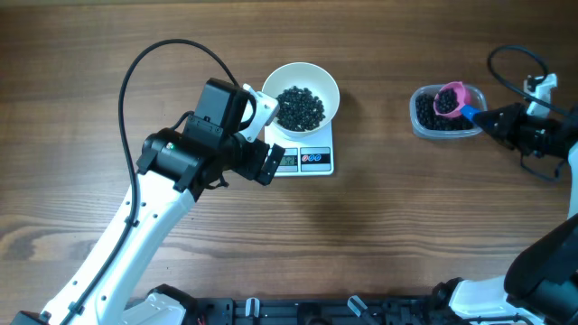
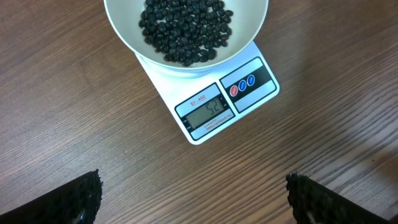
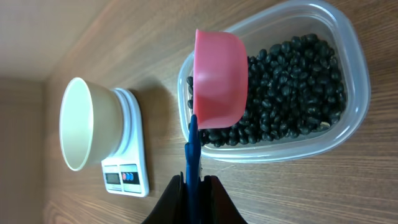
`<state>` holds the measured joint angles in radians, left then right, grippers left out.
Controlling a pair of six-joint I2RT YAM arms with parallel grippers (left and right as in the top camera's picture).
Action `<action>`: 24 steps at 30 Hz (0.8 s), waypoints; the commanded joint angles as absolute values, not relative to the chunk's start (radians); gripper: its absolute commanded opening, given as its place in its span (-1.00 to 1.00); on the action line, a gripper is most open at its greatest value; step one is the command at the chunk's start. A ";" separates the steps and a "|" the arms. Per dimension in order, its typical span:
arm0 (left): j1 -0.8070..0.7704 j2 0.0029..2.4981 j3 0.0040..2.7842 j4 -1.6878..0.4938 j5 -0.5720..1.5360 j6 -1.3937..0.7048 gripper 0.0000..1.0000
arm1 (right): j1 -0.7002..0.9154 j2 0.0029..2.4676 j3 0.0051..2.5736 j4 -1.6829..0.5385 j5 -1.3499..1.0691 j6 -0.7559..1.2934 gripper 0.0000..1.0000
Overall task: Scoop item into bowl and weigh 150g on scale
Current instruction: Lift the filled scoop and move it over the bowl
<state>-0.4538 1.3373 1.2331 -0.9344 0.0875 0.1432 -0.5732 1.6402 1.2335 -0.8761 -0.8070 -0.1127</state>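
**Scooping and weighing station, three views.** The left-wrist view alone resolves the writing on the digital kitchen scale [image 2: 227,102]: a small label above the grey display reads approximately "SF-400", the digits appear to be "52" (legibility is marginal), and one red and two blue buttons [image 2: 242,85] sit beside the display. The white bowl [image 2: 186,34] stands on the scale platform and holds a layer of black beans [image 2: 183,28]. The left gripper [image 2: 196,208] hangs just in front of the scale, jaws spread wide and empty. The right gripper [image 3: 193,186] is clenched on the blue handle [image 3: 193,146] of a pink scoop [image 3: 217,81], which is poised over a clear plastic tub [image 3: 354,118] containing more beans. The right-wrist view shows only the scoop's outer wall, and the bowl side-on; the overhead view shows dark beans inside the scoop and the tub lying well to the right of the scale on the wooden table [image 1: 379,226].
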 commanded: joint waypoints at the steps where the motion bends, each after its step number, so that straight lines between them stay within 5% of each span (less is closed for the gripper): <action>1: -0.456 1.339 1.225 -0.932 0.103 0.134 1.00 | -0.609 1.657 1.232 -0.876 -0.936 -0.069 -0.91; 13: -0.456 1.339 1.225 -0.932 0.103 0.133 1.00 | -0.573 1.657 1.232 -0.859 -1.293 0.004 -0.91; 24: -0.456 1.339 1.225 -0.932 0.103 0.134 1.00 | -0.236 1.657 1.232 -0.481 -1.282 0.300 -0.91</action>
